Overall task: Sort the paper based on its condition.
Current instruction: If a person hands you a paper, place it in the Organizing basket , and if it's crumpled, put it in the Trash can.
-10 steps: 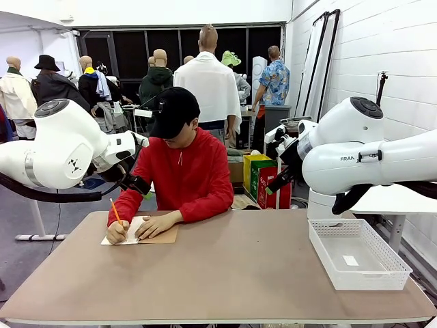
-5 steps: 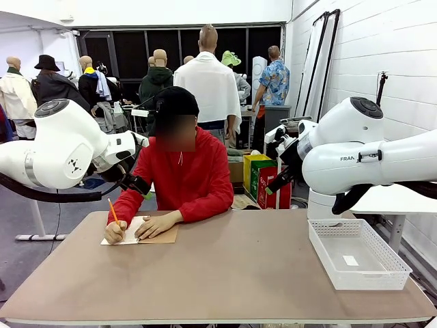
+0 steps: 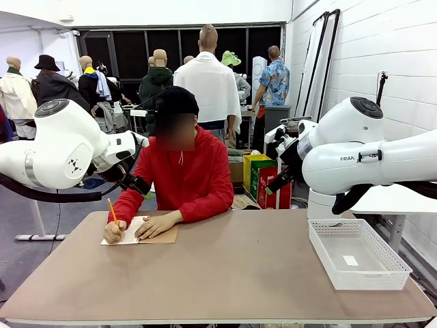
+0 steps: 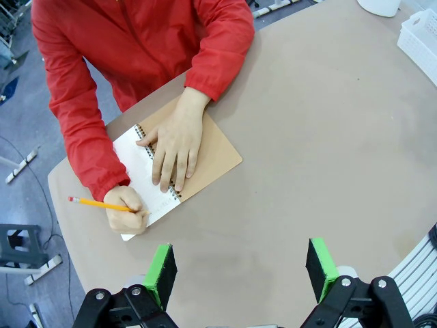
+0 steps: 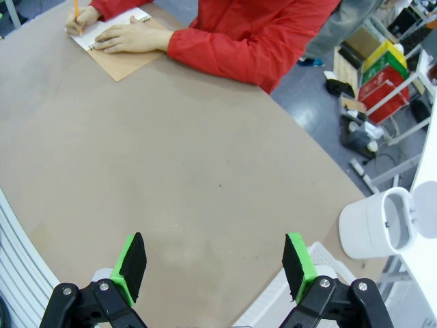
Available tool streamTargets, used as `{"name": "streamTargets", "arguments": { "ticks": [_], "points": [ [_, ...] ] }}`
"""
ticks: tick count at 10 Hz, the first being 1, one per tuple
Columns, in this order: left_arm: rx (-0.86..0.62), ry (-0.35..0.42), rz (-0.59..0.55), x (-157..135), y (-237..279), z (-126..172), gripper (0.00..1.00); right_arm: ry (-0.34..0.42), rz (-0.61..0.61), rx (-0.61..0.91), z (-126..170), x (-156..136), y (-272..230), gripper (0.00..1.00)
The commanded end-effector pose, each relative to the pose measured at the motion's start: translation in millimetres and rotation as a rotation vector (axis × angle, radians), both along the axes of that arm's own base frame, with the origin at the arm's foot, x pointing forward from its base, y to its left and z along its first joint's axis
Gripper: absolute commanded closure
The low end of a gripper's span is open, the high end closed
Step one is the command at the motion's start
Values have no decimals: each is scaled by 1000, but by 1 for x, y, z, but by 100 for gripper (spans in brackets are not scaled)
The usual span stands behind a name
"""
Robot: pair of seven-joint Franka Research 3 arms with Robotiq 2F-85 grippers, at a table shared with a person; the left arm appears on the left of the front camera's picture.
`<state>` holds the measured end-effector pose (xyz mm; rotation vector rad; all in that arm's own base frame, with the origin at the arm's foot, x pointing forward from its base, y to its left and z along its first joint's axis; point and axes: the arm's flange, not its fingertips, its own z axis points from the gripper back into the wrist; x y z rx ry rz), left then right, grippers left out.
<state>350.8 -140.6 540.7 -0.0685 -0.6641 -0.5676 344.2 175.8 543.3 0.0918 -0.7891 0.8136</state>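
Note:
Loose paper is out of view. A person in a red top writes with a yellow pencil (image 4: 95, 203) on the white top page (image 4: 133, 156) of a spiral notebook with a brown cover (image 4: 215, 154). It lies at the table's far left (image 3: 160, 236). The person's other hand rests flat on the notebook. My left gripper (image 4: 240, 270) hangs open high above the table, near the notebook, holding nothing. Over the table's right half, my right gripper (image 5: 214, 266) is also open and holds nothing; the notebook (image 5: 123, 63) is far from it.
A white mesh basket (image 3: 319, 251) stands at the table's right edge with a small white slip on its floor. Both arms (image 3: 61, 147) (image 3: 355, 150) are raised at the sides. The brown tabletop (image 3: 232, 273) is bare between the notebook and the basket.
The person's writing hand and pencil shift slightly on the page. Neither arm has moved.

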Motion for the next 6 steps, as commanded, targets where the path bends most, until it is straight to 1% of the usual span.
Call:
{"name": "streamTargets", "arguments": {
  "ticks": [1, 6],
  "points": [
    [-2, -5, 1, 0, 0, 1, 0, 6, 3, 8, -1, 1, -1, 0],
    [-2, -5, 1, 0, 0, 1, 0, 6, 3, 8, -1, 1, -1, 0]
  ]
}}
